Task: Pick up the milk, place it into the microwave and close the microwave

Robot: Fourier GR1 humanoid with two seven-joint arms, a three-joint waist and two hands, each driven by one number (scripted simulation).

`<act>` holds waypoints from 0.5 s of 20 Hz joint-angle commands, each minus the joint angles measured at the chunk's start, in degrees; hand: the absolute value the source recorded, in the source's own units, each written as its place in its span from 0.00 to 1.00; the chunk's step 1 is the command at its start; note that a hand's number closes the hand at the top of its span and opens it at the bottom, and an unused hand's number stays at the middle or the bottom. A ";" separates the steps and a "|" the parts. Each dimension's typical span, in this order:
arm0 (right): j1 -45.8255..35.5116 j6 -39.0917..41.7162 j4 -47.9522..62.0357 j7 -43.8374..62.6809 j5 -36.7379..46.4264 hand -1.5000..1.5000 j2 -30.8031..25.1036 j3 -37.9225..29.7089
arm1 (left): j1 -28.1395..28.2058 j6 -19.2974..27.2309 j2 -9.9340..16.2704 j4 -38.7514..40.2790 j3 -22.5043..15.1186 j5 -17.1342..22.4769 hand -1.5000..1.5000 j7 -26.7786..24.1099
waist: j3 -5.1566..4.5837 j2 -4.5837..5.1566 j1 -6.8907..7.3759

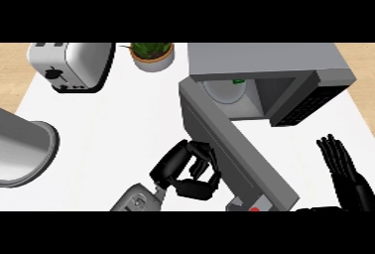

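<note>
The milk [236, 82] is judged to be already inside the microwave [293, 67]: a small green-marked shape is seen at the back of the cavity, above the round turntable [223, 92], well beyond the fingertips of either hand (its outline is too small for the carton to be confirmed). The pick-up and the placing are therefore taken as done. The closing is left: the door [238, 149] is found swung wide open, running from the hinge side of the cavity down toward the lower edge of the view.

The left hand [187, 171] is seen just beside the outer face of the door, its fingers curled together and clamped on nothing; contact with the door cannot be settled. The right hand [344, 166] is noted resting at the right of the view, fingers straight, up and slightly apart.

The counter [110, 129] is white and flat. A toaster [70, 67] and a potted plant [152, 54] are placed far ahead of the left fingers, a metal pot [22, 149] to their left. Pale wooden flooring [15, 64] is seen past the counter's edges.
</note>
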 commanded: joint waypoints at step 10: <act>5.38 9.08 -20.95 10.40 -12.86 0.00 -3.73 0.29 | -14.33 19.50 -0.15 21.97 -15.78 22.39 1.00 -12.14 | -0.09 0.89 -3.00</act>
